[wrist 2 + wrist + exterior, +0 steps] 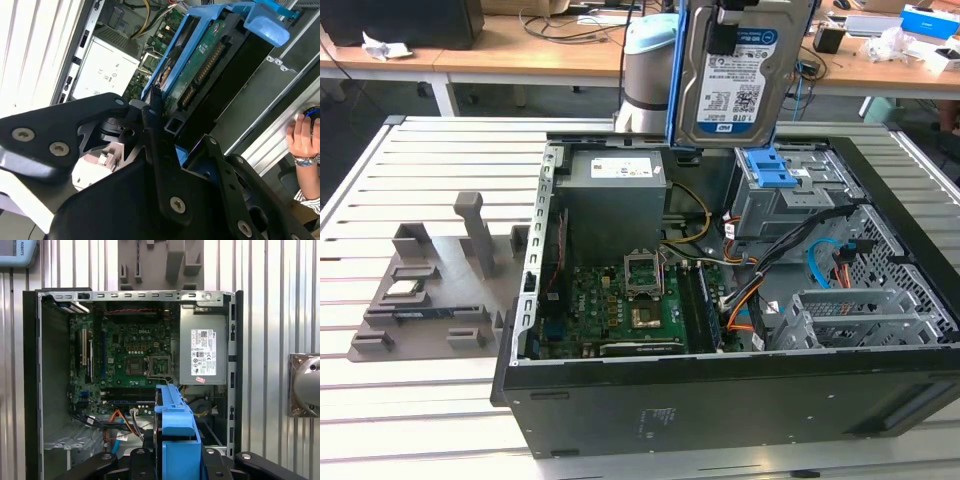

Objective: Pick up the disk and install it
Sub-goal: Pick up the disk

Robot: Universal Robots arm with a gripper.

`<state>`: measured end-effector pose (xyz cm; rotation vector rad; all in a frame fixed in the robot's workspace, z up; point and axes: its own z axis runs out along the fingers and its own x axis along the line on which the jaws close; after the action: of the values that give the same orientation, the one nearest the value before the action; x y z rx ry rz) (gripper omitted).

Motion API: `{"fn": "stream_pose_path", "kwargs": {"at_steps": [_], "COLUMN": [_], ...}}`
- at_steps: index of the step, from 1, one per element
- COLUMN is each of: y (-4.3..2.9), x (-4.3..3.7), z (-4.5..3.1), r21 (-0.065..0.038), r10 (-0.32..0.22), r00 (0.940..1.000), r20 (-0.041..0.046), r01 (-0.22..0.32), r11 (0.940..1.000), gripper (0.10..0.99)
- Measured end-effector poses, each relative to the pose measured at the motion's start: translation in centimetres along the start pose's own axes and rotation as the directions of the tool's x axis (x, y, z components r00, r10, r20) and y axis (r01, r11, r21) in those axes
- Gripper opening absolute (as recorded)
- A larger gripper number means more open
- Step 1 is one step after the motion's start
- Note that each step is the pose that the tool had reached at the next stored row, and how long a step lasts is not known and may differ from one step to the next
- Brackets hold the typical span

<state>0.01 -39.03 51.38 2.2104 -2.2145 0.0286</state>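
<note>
1. The disk (735, 75) is being held upright in the air above the open computer case (720, 400), over its drive cage (775, 190).
2. Its flat faces are being pinched between the jaws of the gripper (174, 460), as is being shown in the first wrist view.

Disk (735, 90) looks like smooth silver metal, glossy paper label, shiny blue plastic frame; computer case (720, 420) is matte black.

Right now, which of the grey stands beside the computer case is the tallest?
The narrow grey post in the middle of the fixture base; it rises well above the low blocks on either side.
</note>
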Motion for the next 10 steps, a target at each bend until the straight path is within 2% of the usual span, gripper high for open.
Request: {"fn": "stream_pose_path", "kwargs": {"at_steps": [10], "y": [0.00], "x": [1.55], "z": [0.09], "r21": [0.000], "r10": [0.000], "r00": [1.0000], "r20": [0.0000], "r01": [0.000], "r11": [1.0000], "gripper": [0.365]}}
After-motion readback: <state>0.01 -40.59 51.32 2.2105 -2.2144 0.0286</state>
